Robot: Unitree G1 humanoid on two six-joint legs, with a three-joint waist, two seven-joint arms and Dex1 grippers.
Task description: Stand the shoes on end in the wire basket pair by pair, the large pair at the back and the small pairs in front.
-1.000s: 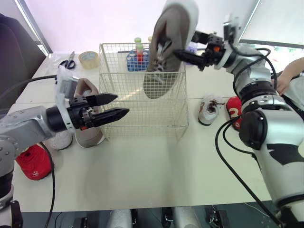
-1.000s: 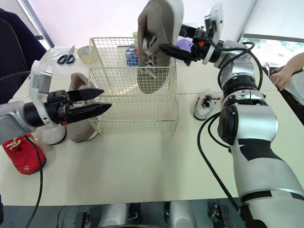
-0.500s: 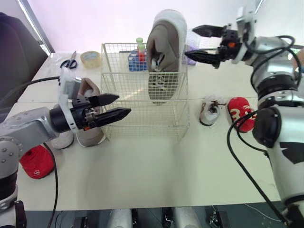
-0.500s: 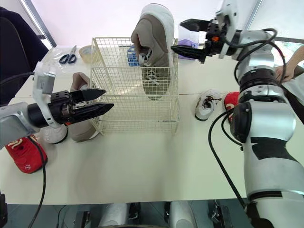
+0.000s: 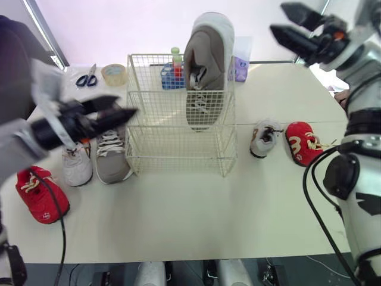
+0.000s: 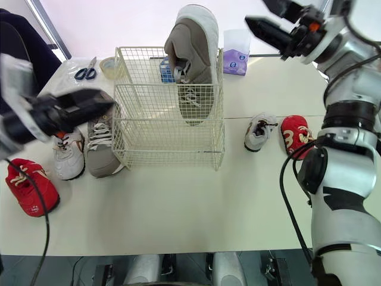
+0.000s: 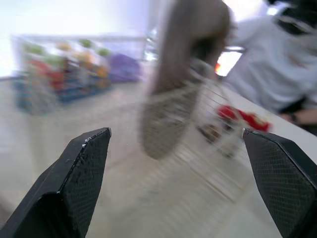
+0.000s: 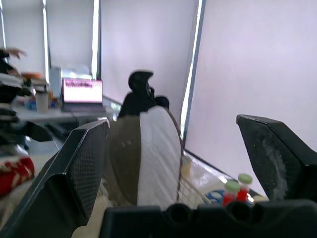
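While the right gripper (image 5: 277, 18) is held open (empty) right of the grey shoe (image 5: 208, 53) upended in the basket (image 5: 172, 149), a person (image 7: 277, 64) is seen in the left wrist view.

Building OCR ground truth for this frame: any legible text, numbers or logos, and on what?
"3": a white mark that looks like this digit, on the red shoe at the robot's right; not certain.
Purple box: print too small to read.
Bottles: labels too small to read.
Laptop screen: blurred, unreadable.
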